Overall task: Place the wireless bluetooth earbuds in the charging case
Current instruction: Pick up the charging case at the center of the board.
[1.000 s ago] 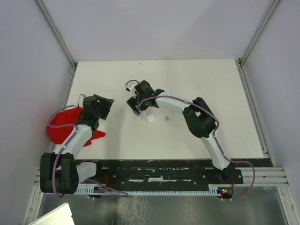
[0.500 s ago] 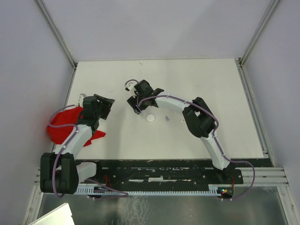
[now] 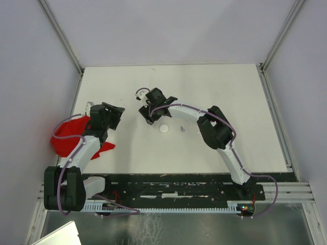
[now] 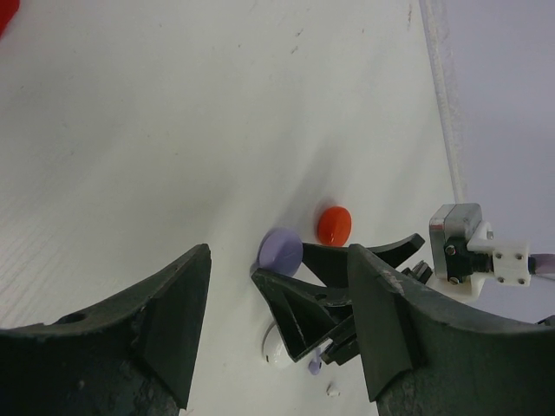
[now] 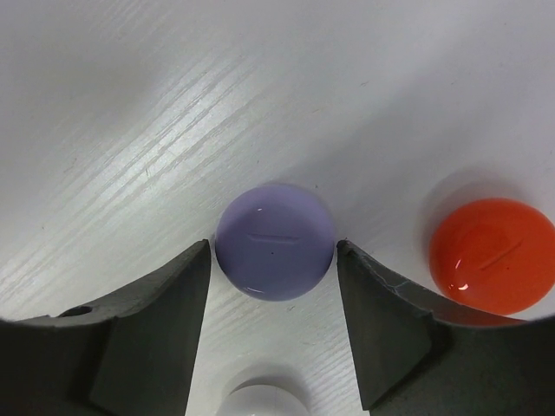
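Observation:
My right gripper (image 5: 274, 248) is open, low over the table, with a round lilac disc (image 5: 274, 241) between its fingertips, not gripped. A red disc (image 5: 491, 255) lies to its right and a white disc (image 5: 260, 400) just below. In the left wrist view the lilac disc (image 4: 280, 250), red disc (image 4: 334, 225) and white disc (image 4: 274, 348) surround the right gripper's fingers (image 4: 299, 299). A tiny lilac earbud (image 4: 314, 366) and a white earbud (image 4: 331, 392) lie by the white disc. No red earbud shows. My left gripper (image 3: 117, 114) is open and empty.
A red cloth (image 3: 66, 137) lies at the table's left edge beside the left arm. From above, the white disc (image 3: 164, 128) and lilac earbud (image 3: 181, 128) lie under the right arm (image 3: 189, 113). Grey walls enclose the white table (image 3: 230, 97).
My right gripper has edged slightly down. The left arm and the objects have not visibly moved.

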`<action>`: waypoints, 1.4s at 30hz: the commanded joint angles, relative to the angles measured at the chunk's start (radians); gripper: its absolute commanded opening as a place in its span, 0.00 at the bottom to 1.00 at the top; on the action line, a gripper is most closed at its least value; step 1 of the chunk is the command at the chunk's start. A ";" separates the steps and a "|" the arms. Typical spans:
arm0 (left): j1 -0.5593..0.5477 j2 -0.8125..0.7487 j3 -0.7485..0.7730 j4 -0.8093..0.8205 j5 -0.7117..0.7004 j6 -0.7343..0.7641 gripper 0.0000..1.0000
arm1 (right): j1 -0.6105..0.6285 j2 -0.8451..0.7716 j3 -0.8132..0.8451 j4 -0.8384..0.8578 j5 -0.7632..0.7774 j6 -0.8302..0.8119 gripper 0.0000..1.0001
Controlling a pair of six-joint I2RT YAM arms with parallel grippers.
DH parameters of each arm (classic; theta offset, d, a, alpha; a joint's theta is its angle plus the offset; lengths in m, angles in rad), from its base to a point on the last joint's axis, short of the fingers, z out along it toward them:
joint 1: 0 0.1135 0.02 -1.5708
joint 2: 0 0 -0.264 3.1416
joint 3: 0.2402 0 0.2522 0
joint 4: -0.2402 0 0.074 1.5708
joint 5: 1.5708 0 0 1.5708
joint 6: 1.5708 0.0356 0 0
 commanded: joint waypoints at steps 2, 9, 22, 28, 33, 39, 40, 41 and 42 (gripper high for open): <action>0.009 0.001 0.028 0.050 0.014 -0.027 0.70 | 0.000 0.011 0.041 -0.002 -0.006 -0.004 0.67; 0.012 0.006 0.029 0.052 0.018 -0.028 0.70 | 0.001 0.013 0.036 -0.006 0.006 -0.010 0.60; 0.012 0.053 0.040 0.102 0.094 -0.003 0.70 | -0.008 -0.111 -0.089 0.138 0.001 -0.021 0.34; 0.012 0.163 0.063 0.277 0.288 -0.006 0.70 | -0.062 -0.300 -0.257 0.270 -0.096 0.019 0.29; 0.006 0.277 0.114 0.421 0.454 -0.010 0.68 | -0.103 -0.434 -0.378 0.282 -0.150 0.006 0.29; -0.033 0.337 0.154 0.582 0.596 -0.033 0.67 | -0.136 -0.557 -0.510 0.291 -0.245 -0.001 0.29; -0.042 0.344 0.162 0.609 0.620 -0.030 0.67 | -0.140 -0.573 -0.527 0.295 -0.253 -0.001 0.29; -0.049 0.351 0.170 0.629 0.642 -0.026 0.67 | -0.140 -0.586 -0.543 0.300 -0.260 0.000 0.29; -0.058 0.356 0.172 0.650 0.659 -0.026 0.67 | -0.140 -0.597 -0.553 0.302 -0.268 0.000 0.29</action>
